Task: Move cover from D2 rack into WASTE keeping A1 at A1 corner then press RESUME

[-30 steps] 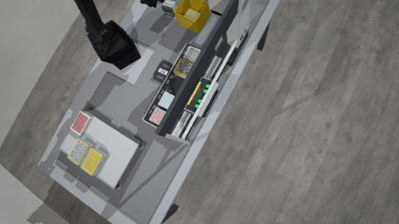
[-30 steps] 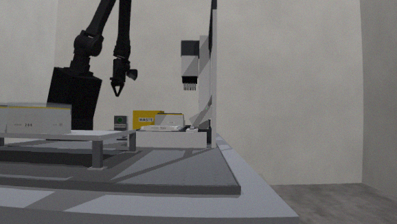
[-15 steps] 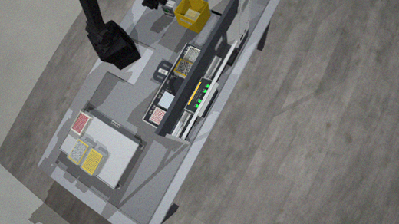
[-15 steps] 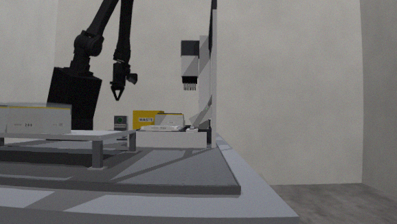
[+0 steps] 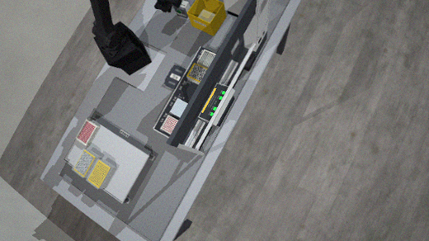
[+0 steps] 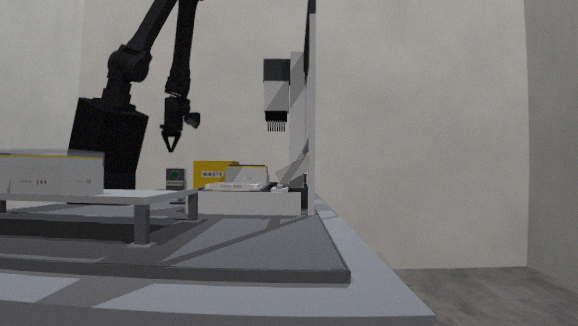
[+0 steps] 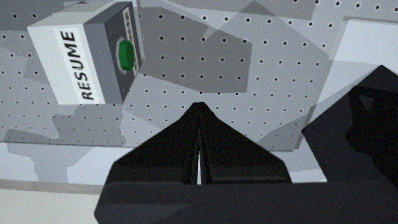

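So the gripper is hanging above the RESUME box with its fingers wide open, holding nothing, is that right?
Not quite. The gripper does hang above the RESUME box holding nothing, but its fingers are shut, not wide open. The wrist view shows them pressed together into one point.
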Available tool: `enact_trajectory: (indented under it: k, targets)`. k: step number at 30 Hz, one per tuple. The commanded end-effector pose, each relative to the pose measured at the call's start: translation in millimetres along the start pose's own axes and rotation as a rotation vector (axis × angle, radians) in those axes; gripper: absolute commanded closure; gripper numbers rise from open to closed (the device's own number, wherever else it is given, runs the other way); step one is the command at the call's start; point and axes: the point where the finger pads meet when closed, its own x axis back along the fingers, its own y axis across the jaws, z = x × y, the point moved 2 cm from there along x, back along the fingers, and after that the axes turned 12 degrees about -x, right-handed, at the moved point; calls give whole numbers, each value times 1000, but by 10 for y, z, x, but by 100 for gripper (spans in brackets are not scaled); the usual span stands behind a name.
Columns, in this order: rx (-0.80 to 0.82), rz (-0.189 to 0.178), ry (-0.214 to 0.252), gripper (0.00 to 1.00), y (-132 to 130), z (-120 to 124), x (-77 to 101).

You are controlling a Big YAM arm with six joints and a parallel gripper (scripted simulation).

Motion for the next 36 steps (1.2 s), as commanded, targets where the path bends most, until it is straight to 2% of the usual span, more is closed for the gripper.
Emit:
enact_trajectory:
  k: [1,36]
  targets:
    - [6,0,-3,100,9,-29,-105]
    - [0,-19,-5,100,115,-48,-587]
